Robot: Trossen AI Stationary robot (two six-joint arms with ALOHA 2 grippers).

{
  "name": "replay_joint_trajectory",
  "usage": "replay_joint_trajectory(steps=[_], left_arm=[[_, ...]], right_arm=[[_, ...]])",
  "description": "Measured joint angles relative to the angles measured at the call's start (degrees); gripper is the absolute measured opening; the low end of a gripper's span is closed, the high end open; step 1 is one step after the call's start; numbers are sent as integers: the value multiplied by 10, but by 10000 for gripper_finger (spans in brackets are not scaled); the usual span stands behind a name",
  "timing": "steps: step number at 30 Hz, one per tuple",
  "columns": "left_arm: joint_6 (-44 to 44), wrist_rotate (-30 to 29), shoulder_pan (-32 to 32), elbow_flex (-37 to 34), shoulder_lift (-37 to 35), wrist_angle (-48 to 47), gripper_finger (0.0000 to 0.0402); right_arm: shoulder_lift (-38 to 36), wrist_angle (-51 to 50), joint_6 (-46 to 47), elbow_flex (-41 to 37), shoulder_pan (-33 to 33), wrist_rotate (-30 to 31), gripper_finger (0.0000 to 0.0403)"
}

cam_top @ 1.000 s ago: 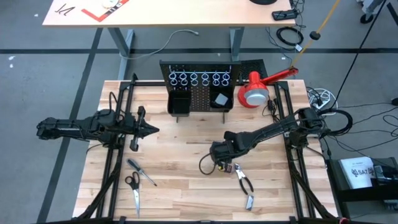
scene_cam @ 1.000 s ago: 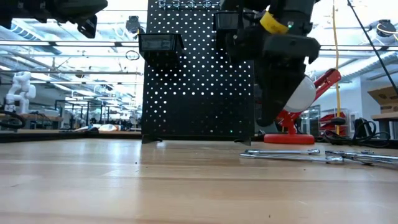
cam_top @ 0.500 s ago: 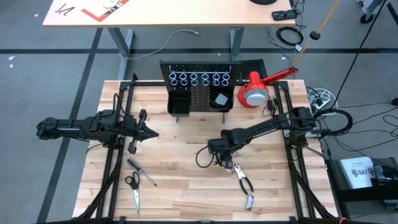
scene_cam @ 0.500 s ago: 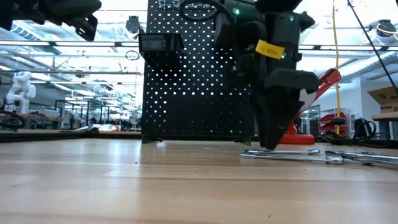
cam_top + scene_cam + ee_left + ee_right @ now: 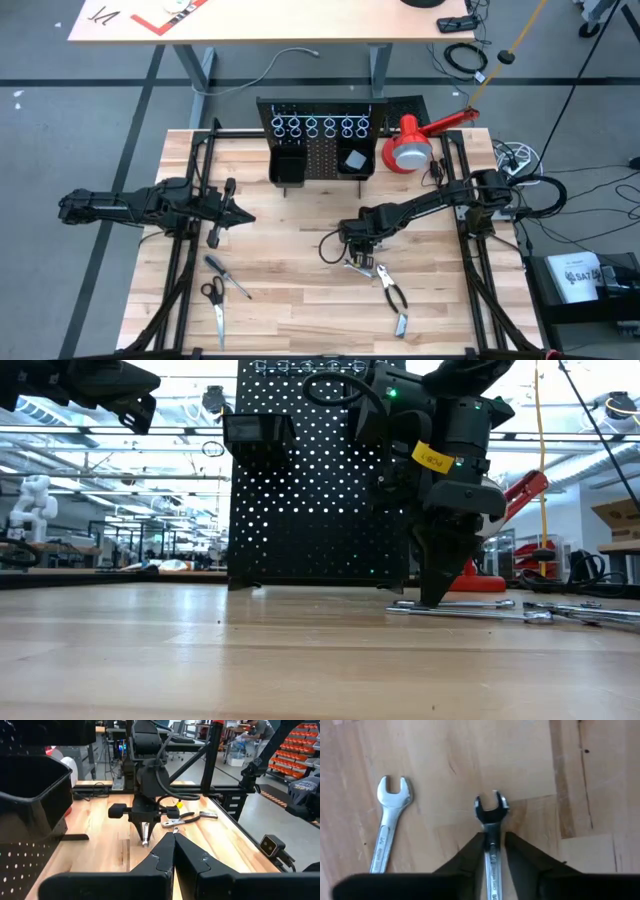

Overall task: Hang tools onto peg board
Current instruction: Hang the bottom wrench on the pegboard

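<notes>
The peg board (image 5: 318, 140) stands upright at the far edge of the table (image 5: 290, 300), well beyond the jaws of the right gripper (image 5: 356, 260), its silver rings along the top and two black bins below. This gripper points straight down at the wood, and in its wrist view the two fingers (image 5: 475, 851) close around the shank of a silver wrench (image 5: 491, 815) just behind the open head — a grasp on the wrench, which lies flat on the table. A second wrench (image 5: 390, 817) lies apart to one side of the jaws, untouched. I judge the wrench stiff, rather heavy for its size and smooth, so it may slip or turn between the pads; a hold nearer the middle would balance better. The left gripper (image 5: 232, 211) waits clenched and empty, well away.
</notes>
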Motion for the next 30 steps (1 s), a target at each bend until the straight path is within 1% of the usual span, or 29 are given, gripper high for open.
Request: replay_joint_trajectory(steps=[3, 5, 10, 16, 19, 26, 30], left_arm=[[18, -2, 0, 0, 0, 6, 13], [26, -2, 0, 0, 0, 14, 13], [60, -12, 0, 0, 0, 18, 13], [56, -19, 0, 0, 0, 57, 13], [54, -19, 0, 0, 0, 73, 13], [54, -19, 0, 0, 0, 71, 13], [54, -19, 0, 0, 1, 68, 13]], right_arm=[[0, -1, 2, 0, 0, 0, 19], [0, 2, 12, -1, 0, 1, 8], [0, 18, 9, -2, 6, 1, 2], [-5, 34, -4, -3, 21, 1, 1], [-19, 39, -11, -4, 34, 12, 1], [-48, 60, -35, -6, 53, 17, 1], [-49, 59, -54, -6, 66, 19, 1]])
